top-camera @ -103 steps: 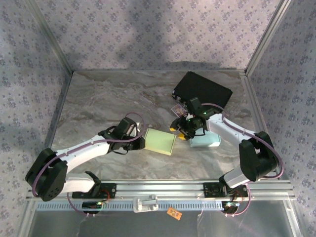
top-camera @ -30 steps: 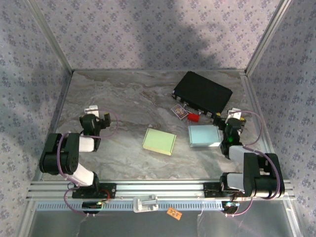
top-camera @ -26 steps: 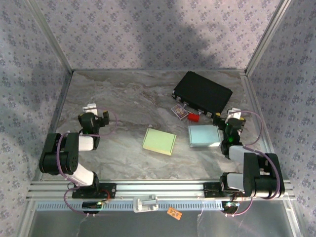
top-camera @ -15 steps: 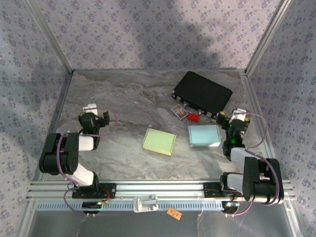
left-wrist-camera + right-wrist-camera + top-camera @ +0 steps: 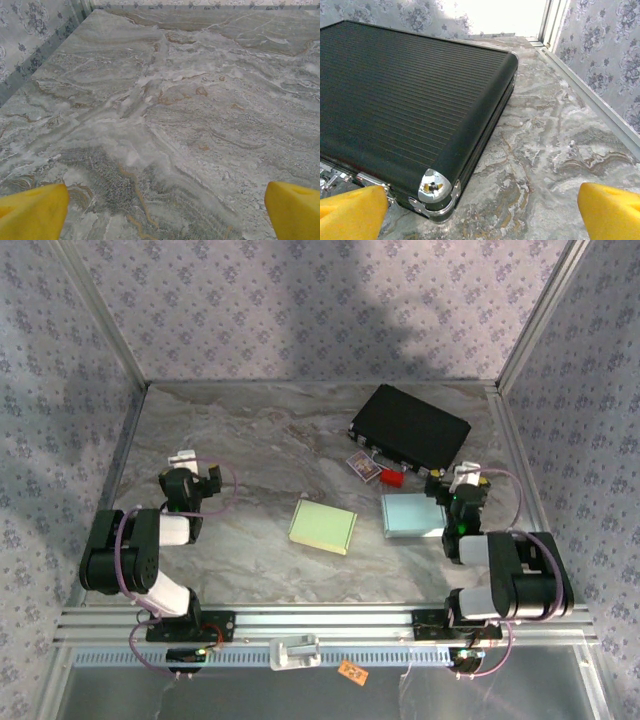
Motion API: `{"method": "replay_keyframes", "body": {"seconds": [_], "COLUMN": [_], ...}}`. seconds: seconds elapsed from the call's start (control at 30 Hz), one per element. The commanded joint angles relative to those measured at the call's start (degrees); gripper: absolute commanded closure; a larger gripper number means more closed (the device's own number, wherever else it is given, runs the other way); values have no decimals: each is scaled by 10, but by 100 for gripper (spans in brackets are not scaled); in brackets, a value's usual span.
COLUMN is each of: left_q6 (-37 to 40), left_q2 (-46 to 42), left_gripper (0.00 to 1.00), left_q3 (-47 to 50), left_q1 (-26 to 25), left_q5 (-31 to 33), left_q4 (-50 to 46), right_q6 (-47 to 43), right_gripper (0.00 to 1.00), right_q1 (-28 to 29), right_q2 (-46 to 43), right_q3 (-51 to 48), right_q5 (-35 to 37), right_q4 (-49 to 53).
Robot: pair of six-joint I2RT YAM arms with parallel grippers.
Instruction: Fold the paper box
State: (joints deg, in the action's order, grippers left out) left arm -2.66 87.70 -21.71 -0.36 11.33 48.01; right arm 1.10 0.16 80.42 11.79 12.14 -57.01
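Observation:
A flat yellow-green paper box [image 5: 322,526] lies in the middle of the marble table [image 5: 230,430], and a pale blue box [image 5: 414,515] lies to its right. My left gripper [image 5: 197,466] is drawn back at the left side, far from both, its arm folded. It is open [image 5: 165,222], with only bare marble between its yellow fingertips [image 5: 32,212]. My right gripper [image 5: 450,476] sits just past the blue box's far right corner. It is open too [image 5: 482,217], with nothing between its fingertips [image 5: 612,210], facing the black case [image 5: 405,95].
The black ribbed case [image 5: 410,430] with metal corners lies at the back right. A small patterned card [image 5: 364,466] and a red item [image 5: 391,478] lie in front of it. Patterned walls close in three sides. A metal rail [image 5: 320,625] runs along the near edge.
Both arms have drawn back from the boxes to folded poses at the sides. In the last second the right wrist swung out right, then back left; the left arm barely moved.

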Motion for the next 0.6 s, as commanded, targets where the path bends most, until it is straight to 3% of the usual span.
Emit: {"method": "replay_keyframes", "body": {"seconds": [0.0,0.17,0.33,0.57], "left_q6": [-9,-9,-8,-8], "left_q2": [1,1,1,1], "left_gripper": [0,0,0,0], "left_q3": [-10,-10,-10,-10], "left_q1": [2,1,2,1], "left_q5": [0,0,0,1], "left_q4": [5,5,5,5], "right_q6": [-16,-10,-5,-7], "right_gripper": [1,1,1,1], "right_q1": [4,0,0,-1], "right_q2": [53,60,68,67], "right_q3": [-6,19,101,97], "right_q5": [2,8,18,17], "right_q4": [-84,-45,95,88]}}
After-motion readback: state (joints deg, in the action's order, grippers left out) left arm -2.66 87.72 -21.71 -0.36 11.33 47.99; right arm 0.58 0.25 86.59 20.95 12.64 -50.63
